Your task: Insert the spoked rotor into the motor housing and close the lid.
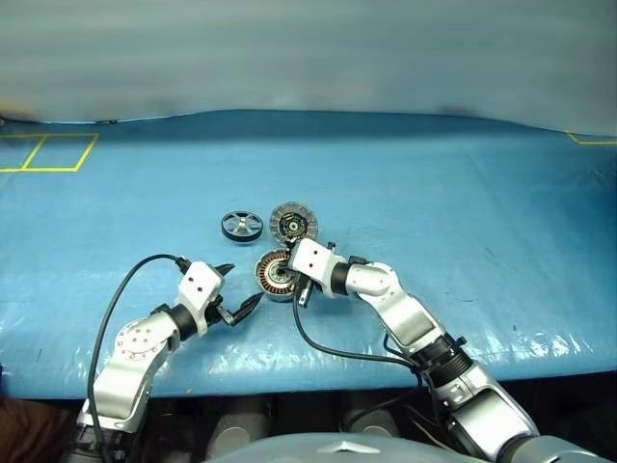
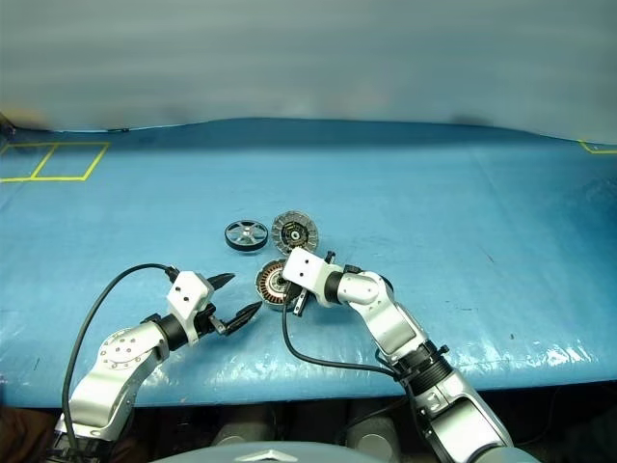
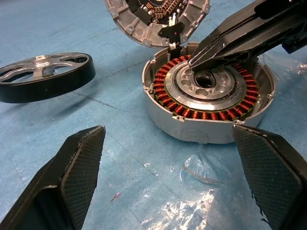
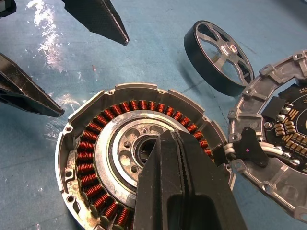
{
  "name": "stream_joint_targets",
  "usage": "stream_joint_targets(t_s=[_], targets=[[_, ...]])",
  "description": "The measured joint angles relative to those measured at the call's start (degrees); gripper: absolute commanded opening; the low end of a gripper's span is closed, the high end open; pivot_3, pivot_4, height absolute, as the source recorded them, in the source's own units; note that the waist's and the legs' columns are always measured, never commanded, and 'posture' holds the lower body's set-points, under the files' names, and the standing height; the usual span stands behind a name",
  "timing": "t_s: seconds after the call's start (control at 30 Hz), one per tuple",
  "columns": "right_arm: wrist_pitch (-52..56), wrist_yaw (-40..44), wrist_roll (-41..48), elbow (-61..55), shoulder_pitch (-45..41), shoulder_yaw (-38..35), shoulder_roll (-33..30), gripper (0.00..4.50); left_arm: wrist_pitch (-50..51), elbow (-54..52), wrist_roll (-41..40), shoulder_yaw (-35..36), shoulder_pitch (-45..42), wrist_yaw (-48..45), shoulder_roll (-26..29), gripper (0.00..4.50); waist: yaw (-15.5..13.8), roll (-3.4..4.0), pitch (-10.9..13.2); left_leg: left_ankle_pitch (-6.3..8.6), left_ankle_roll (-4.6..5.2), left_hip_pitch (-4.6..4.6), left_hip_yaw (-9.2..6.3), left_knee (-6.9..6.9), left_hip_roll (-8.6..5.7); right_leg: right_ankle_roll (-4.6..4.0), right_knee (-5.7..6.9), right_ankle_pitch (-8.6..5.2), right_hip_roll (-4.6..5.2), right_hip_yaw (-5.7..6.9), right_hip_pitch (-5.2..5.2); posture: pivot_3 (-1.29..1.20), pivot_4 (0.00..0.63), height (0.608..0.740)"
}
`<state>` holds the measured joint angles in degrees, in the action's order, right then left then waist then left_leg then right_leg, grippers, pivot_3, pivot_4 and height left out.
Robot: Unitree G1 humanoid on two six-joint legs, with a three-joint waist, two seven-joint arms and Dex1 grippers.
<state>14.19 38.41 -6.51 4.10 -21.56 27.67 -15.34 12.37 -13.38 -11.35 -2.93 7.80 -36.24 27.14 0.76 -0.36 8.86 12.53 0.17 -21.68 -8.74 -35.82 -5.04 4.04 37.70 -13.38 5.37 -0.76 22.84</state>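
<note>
Right wrist view: right claw (image 4: 165, 143), pressed together, tips over the motor housing (image 4: 91, 158) hub (no legible writing); left claw (image 1: 236, 289) spread.

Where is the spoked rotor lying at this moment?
In the left eye view the spoked rotor lies flat on the blue table, apart from both grippers, just left of the lid and beyond the motor housing.

The left pincer (image 1: 237, 289) stands spread wide, its two black fingers (image 3: 72, 179) far apart, the forearm angled forward and inward. The right pincer (image 4: 165, 143) is pressed closed, fingers together, pointing forward, down and toward the left arm with the wrist bent.
</note>
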Motion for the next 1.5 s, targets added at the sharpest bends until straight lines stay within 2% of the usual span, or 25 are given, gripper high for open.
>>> stream_joint_targets(t_s=[0.47, 0.83, 1.3, 1.5], targets=[[-0.31, 0.18, -0.92, -0.18, 0.08, 0.1, -0.62, 0.01, 0.0, 0.0, 0.06, 0.0, -0.09, 0.01, 0.0, 4.5, -0.04, 0.06, -0.15, 0.01, -0.02, 0.01, -0.05, 0.02, 0.01, -0.03, -0.02, -0.04, 0.07, 0.0, -0.03, 0.0, 0.15, 0.74], [4.86, 2.44, 3.77, -5.13, 2.77, -3.41, -0.09, 0.01, -0.06, 0.02, 0.15, 0.02, -0.09, -0.11, 0.01, 4.5, -0.12, 0.04, -0.07, -0.07, 0.12, -0.07, -0.1, 0.52, 0.01, 0.0, -0.23, -0.16, 0.04, 0.06, 0.2, 0.0, 0.15, 0.74], [7.09, 2.41, 3.43, -8.32, 2.8, -3.37, -0.69, 0.01, -0.05, 0.63, 0.3, 0.01, -0.22, -0.04, -0.01, 4.5, -0.11, 0.02, -0.03, -0.06, 0.27, -0.85, -0.22, 0.57, -0.02, 0.45, -0.74, 0.12, -0.22, 0.16, 0.77, 0.0, 0.15, 0.74], [8.36, 2.41, 4.01, -9.37, 2.85, -3.62, -0.93, 0.01, 0.01, 0.73, 0.3, 0.01, -0.53, -0.11, 0.0, 4.5, -0.15, 0.03, -0.01, -0.03, 0.31, -0.99, -0.22, 0.57, -0.06, 0.17, -0.79, 0.31, -0.21, 0.15, 0.76, 0.0, 0.15, 0.74]])
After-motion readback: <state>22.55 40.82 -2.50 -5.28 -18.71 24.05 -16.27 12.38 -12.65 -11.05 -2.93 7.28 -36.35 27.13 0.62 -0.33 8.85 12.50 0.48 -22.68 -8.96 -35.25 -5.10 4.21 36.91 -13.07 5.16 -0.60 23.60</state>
